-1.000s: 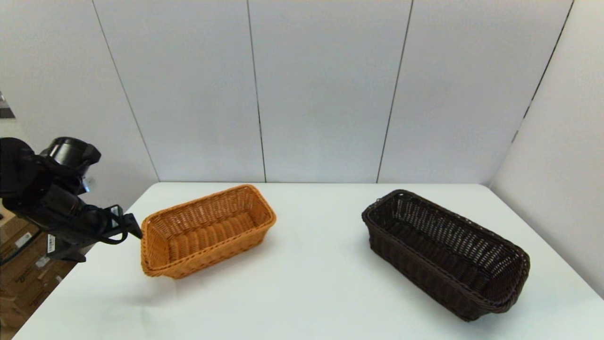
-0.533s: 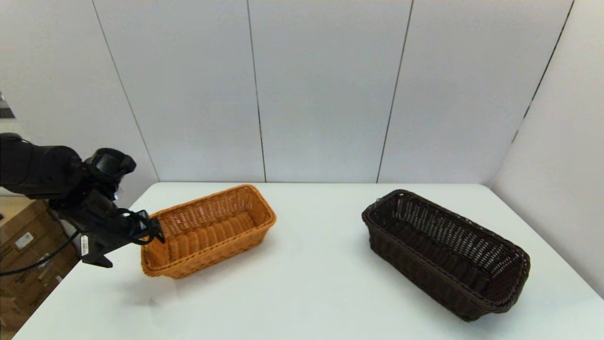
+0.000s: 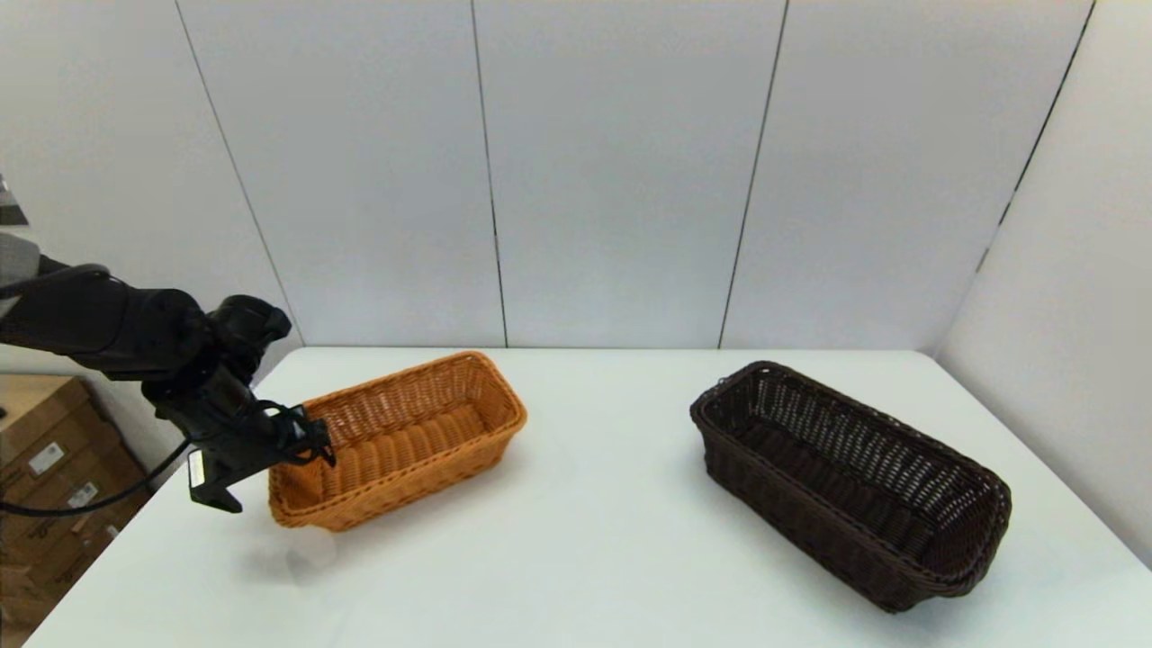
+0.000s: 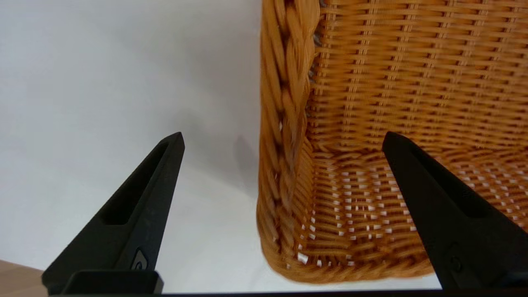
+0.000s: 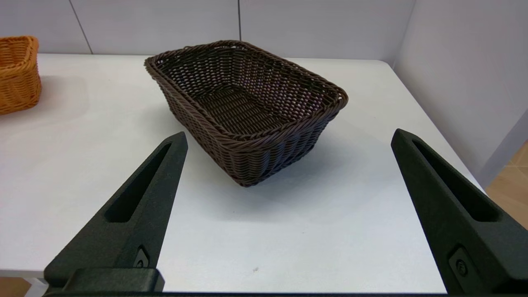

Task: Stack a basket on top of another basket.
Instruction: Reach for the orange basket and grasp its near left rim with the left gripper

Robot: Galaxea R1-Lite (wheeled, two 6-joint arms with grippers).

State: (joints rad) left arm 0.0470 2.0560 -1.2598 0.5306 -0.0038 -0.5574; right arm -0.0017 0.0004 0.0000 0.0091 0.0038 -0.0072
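I have the left gripper [image 3: 310,441] spread open astride the near end rim of the orange-tan basket [image 3: 405,432]. Grasp step: next, lower and close. The dark basket [image 3: 846,477] sits well apart; right gripper [image 5: 284,206] idle, open.

Hidden and cut-off parts

In the head view, the far left corner of the orange-tan basket [image 3: 396,441] is covered by the left gripper [image 3: 317,443], and the fingers cannot be told apart there against the dark wrist. The left arm is cut off by the picture's left edge, and the right arm is not seen at all. In the left wrist view, the basket's braided rim [image 4: 284,103] is blurred and the basket is cut off at two edges. In the right wrist view, only one end of the orange-tan basket is shown at the edge, beyond the dark brown basket [image 5: 243,103].
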